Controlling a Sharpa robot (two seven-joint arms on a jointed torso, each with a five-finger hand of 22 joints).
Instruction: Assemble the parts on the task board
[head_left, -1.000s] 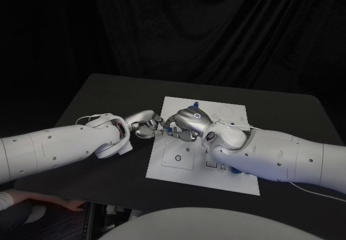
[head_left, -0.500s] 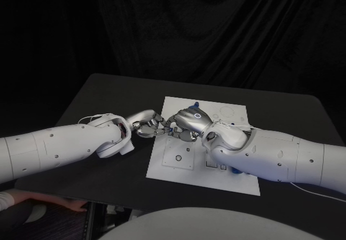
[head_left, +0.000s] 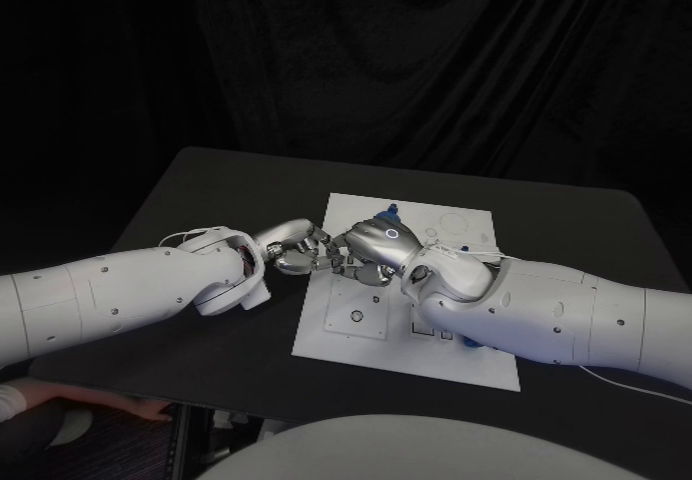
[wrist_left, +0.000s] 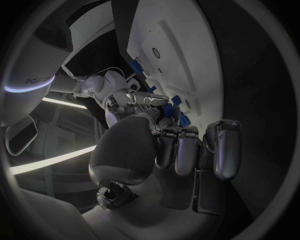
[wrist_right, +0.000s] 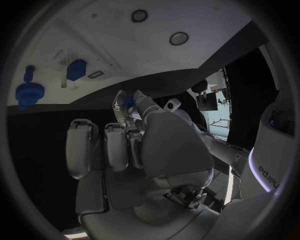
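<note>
A black surface (head_left: 216, 200) with rounded corners stands before a black curtain (head_left: 433, 80) that hangs in soft folds across the whole back. The floor around the surface lies in darkness. Bright strips of light (wrist_left: 62, 102) glow in the room behind.

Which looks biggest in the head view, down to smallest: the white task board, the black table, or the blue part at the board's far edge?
1. Black table, the largest by far.
2. White task board, which lies on the table and covers only its middle.
3. Blue part, a tiny piece at the board's far edge.
</note>
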